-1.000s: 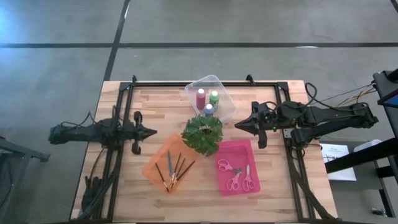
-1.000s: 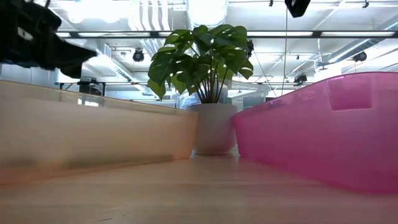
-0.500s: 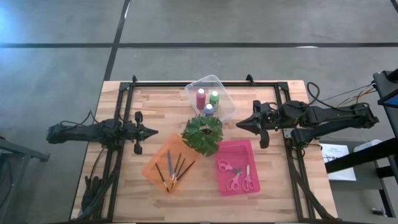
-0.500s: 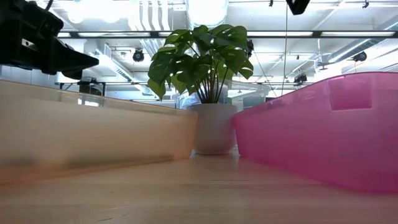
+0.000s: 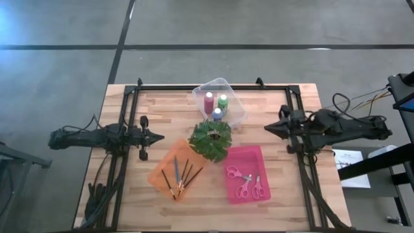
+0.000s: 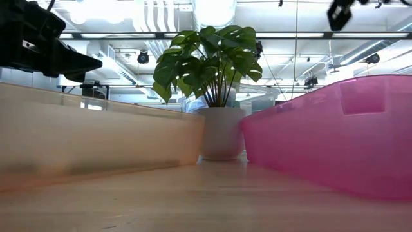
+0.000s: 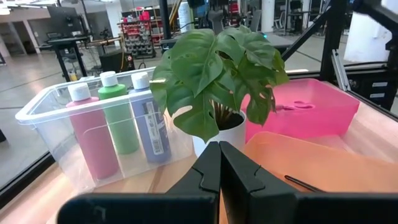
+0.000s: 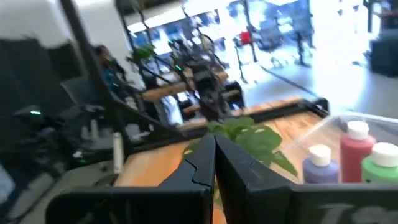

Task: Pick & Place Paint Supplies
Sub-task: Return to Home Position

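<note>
Three paint bottles stand upright in a clear bin (image 5: 220, 100): maroon-pink (image 5: 209, 101), green (image 5: 222, 101), blue-purple (image 5: 217, 114). They also show in the left wrist view: pink (image 7: 92, 134), green (image 7: 118, 118), blue-purple (image 7: 151, 121). Several dark-handled brushes (image 5: 181, 176) lie in the orange tray (image 5: 158, 173). Pink-handled scissors (image 5: 244, 182) lie in the pink tray (image 5: 260, 155). My left gripper (image 5: 159, 137) hovers shut left of the plant, touching nothing. My right gripper (image 5: 268, 128) is shut too, right of the bin, over bare wood.
A potted leafy plant (image 5: 210, 139) stands mid-table between the bin and the two trays; its white pot (image 6: 222, 132) rests on the wood. A black frame (image 5: 213, 86) runs around the table's far and side edges. Bare wood lies left of the orange tray and right of the pink one.
My right gripper has drawn back from beside the clear bin toward the table's right edge, staying shut. The bottles, brushes and scissors have not moved.
</note>
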Action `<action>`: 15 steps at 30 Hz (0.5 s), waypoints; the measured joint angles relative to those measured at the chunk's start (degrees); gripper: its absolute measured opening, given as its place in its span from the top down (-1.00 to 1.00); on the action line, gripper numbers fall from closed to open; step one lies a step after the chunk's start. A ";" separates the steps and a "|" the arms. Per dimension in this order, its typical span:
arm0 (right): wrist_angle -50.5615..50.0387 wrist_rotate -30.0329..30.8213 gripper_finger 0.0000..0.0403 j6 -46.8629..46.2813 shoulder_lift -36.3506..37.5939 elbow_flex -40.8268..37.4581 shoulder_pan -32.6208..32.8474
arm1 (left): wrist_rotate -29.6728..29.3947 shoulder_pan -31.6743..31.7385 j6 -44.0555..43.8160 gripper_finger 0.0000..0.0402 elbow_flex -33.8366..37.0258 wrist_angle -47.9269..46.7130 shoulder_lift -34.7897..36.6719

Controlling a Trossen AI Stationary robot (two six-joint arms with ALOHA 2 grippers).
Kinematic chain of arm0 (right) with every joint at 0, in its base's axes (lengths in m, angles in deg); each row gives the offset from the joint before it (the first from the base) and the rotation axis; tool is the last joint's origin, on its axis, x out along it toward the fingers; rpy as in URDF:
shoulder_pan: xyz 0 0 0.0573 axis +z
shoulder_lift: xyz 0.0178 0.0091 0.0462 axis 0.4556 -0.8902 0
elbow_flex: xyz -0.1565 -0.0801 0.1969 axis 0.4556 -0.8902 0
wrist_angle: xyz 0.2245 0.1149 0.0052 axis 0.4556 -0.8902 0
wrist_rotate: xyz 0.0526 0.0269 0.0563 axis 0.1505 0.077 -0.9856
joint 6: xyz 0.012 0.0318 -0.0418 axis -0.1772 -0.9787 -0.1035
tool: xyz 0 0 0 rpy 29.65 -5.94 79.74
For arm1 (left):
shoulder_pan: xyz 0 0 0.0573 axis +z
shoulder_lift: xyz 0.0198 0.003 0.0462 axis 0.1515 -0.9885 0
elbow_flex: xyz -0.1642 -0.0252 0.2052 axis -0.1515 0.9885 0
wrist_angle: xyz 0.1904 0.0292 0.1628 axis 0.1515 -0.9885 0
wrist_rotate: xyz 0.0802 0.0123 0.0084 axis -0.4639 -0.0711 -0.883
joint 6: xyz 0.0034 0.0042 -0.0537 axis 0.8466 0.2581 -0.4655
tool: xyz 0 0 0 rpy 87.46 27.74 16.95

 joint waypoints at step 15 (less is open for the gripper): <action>0.99 -8.06 0.96 6.91 23.66 -21.31 0.00 | 0.03 -0.02 -0.14 0.97 0.04 -0.05 -0.28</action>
